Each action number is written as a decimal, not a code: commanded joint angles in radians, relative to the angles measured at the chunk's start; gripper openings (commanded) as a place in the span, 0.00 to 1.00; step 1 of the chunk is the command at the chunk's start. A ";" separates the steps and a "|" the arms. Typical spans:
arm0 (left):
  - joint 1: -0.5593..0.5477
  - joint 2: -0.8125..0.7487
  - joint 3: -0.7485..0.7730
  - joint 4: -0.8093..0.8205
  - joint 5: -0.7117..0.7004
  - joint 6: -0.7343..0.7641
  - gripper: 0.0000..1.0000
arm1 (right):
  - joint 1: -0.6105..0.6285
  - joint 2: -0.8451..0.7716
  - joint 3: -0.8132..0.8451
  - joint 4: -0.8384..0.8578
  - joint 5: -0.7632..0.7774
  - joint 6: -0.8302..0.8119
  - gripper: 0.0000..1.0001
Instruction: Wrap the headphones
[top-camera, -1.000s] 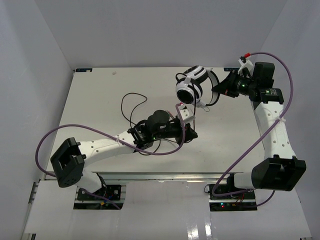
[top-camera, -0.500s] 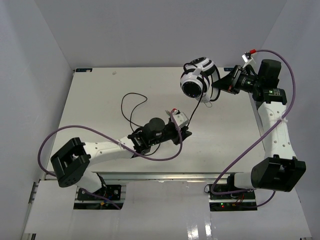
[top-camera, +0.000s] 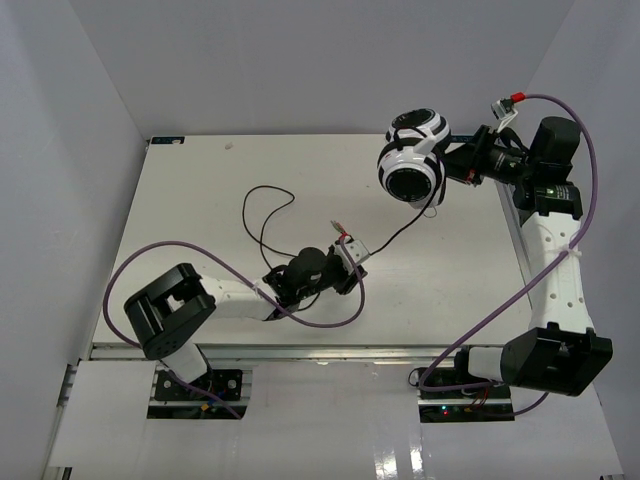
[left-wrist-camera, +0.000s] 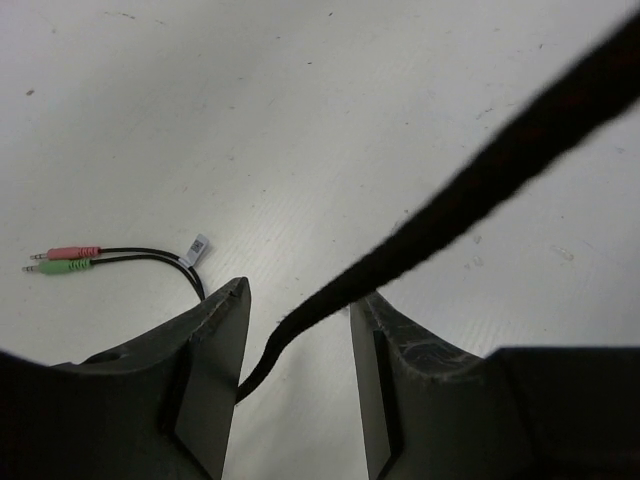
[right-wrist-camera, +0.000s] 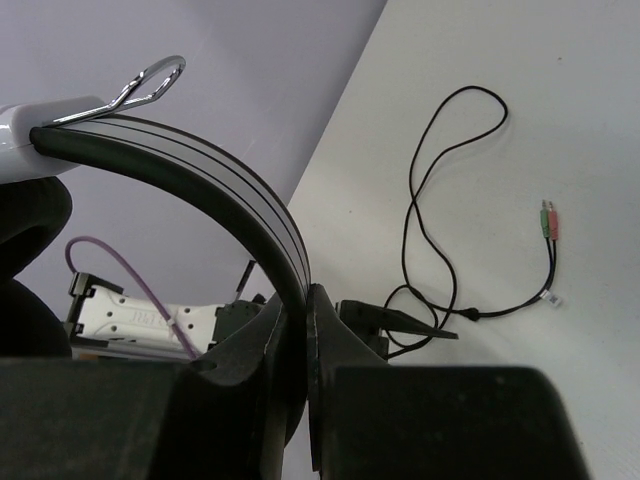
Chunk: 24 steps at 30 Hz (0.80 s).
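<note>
**White table (top-camera: 200, 180), a cable strung between two arms**

Plain grey walls close in the matte, faintly scuffed surface. We see the headphones (top-camera: 413, 160) lifted clear of it at the far right. The right gripper (right-wrist-camera: 308, 300) has its jaws clamped together on the headband (right-wrist-camera: 200, 175), a thin, glossy dark arc with fine pale lines along it. The earcups (top-camera: 410, 182) are round, banded white and black, and hang towards the table's middle.

The move ahead turns on the cable (left-wrist-camera: 480, 170). It leaves the earcups and runs in one slanting line down and towards the near side, straight into the left gripper (left-wrist-camera: 298, 295). That gripper sits low over the table, well apart from the headphones. Its jaws stand apart, and the cable threads loosely through the gap with light showing on both sides, so nothing is pinched. In our judgement the left arm is the nearer one to work the cord, while the right arm only has to hold the frame.

Past the gripper the rest of the cable lies slack in loops on the table. It ends in a pink and a green plug (left-wrist-camera: 62, 258) just ahead of the fingers. The cord is thin, limp and woven-looking, so we expect it to slide unless it is gripped.
</note>
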 joint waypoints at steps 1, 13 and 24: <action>0.041 0.021 -0.023 0.098 0.051 0.002 0.55 | -0.019 -0.048 0.009 0.105 -0.115 0.109 0.08; 0.150 0.135 -0.067 0.139 0.125 -0.034 0.38 | -0.059 -0.086 -0.010 0.252 -0.200 0.266 0.08; 0.307 -0.026 -0.009 -0.141 0.397 0.041 0.00 | -0.058 -0.116 0.010 0.140 -0.286 -0.072 0.08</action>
